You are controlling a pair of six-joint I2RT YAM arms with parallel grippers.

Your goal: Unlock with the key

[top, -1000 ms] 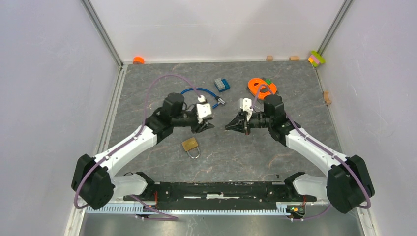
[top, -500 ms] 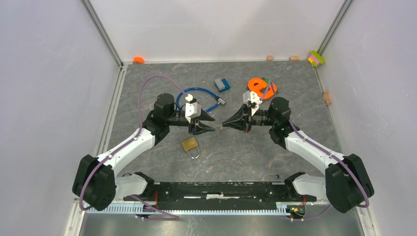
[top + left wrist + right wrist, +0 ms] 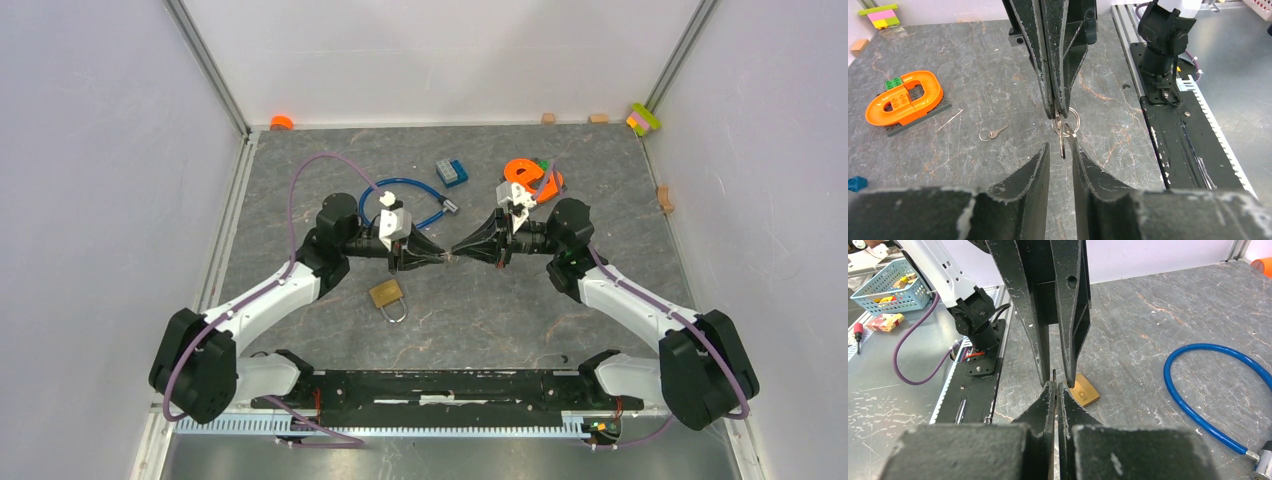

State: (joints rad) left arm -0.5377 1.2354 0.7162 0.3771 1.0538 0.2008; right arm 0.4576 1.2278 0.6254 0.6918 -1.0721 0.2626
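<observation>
Nearest the arm bases, the squat brass padlock lies flat on the grey marbled table, its steel shackle turned toward the near edge. It sits below and to the left of where the claws meet, so the left arm is the nearer one to it. Just beyond, up off the table, the black left gripper and the black right gripper point at one another, tip almost to tip. The right gripper is clenched on the small bunch of silver keys at the split ring. One blade reaches out along the line joining the two claws, into the left gripper, whose jaws stand slightly parted on either side of it; whether either pad touches the blade I cannot tell. The handover, as I judge it, turns on that alignment: blade lengthwise between the left jaws. Farther off lie a spare small key on a ring, a blue cable loop and an orange toy track.
</observation>
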